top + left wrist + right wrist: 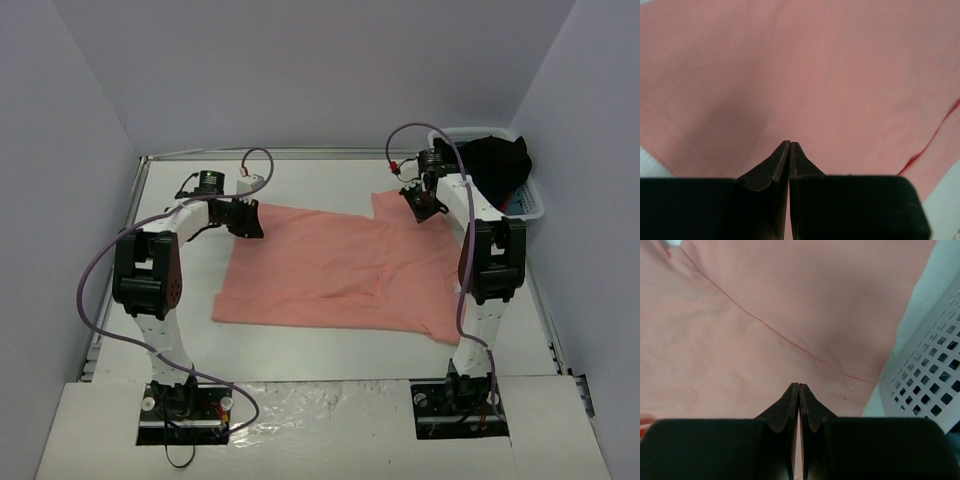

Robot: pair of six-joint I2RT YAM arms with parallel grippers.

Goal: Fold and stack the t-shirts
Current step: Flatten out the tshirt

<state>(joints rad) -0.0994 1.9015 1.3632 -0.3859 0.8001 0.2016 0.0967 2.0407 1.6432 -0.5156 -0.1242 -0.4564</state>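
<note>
White table (330,352) bears one basket (537,208), one t-shirt (330,270) below two arms' (150,275) (490,262) jaws

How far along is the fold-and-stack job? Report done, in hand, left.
Done: the salmon t-shirt lies spread flat on the table, unfolded. In hand: nothing; left gripper and right gripper are both shut above the t-shirt, apparently for a first fold. Left: every fold, the stacking; dark clothing waits in the basket.
</note>
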